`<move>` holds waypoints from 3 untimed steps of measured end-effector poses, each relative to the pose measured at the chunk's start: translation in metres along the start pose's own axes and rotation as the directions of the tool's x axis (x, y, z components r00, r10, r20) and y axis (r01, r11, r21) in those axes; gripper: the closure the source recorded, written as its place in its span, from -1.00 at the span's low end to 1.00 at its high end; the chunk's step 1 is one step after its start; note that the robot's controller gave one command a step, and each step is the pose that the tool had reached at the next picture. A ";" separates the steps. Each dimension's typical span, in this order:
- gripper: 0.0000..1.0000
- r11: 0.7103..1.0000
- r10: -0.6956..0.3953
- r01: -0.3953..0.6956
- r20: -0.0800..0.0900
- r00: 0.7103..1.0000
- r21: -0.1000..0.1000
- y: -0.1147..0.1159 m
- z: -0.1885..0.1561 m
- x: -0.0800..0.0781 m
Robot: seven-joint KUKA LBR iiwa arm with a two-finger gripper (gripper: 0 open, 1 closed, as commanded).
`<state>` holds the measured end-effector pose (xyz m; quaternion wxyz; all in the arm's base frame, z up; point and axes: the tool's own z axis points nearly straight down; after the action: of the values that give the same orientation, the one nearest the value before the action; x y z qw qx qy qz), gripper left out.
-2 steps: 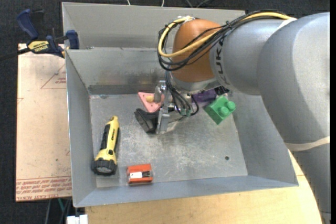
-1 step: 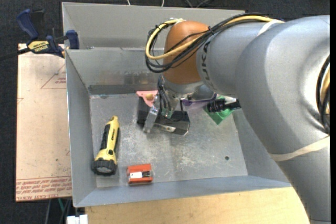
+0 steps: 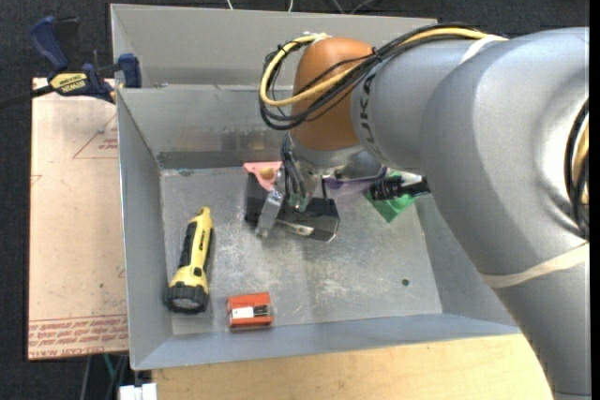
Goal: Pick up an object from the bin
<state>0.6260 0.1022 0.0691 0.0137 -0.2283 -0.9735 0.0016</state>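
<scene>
From where I stand, the big grey robot arm [image 3: 487,136] comes in from the right and bends down into the grey metal bin [image 3: 141,201]; its wrist wears a rounded orange cover [image 3: 328,98], with yellow and black cables [image 3: 277,80] looped round the left of it.

Below the cover the gripper [image 3: 284,213] is down low, close to the bin floor and a little behind the middle; it sits right on a black blocky object [image 3: 323,227] that lies flat on the floor there, part of it sticking out to the right from under the metal; whether the jaws are spread or pressed together I cannot tell, since the wrist and the dark object run into each other, and I cannot say that anything is being pinched.

Just behind the gripper, towards the back wall, a small flat pink piece [image 3: 258,170] lies on the floor; to the right, near the arm, there is a green plastic thing [image 3: 392,207] with a dark part on top, partly under the arm.

Well apart from all this, along the left of the floor, lies a yellow plastic torch with a black head [image 3: 192,253], head towards the front wall; just beside that head, to its right, sits a small orange-red rectangular box [image 3: 249,310], near the front wall and not touching the torch.
</scene>
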 end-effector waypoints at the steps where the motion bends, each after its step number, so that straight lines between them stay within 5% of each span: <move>1: 1.00 1.000 -0.001 0.001 -0.013 1.000 0.006 -0.001 -0.010 0.004; 3: 1.00 1.000 -0.002 0.002 -0.021 1.000 0.011 -0.002 -0.013 0.006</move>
<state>0.6194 0.1028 0.0820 0.0254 -0.2272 -0.9735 0.0045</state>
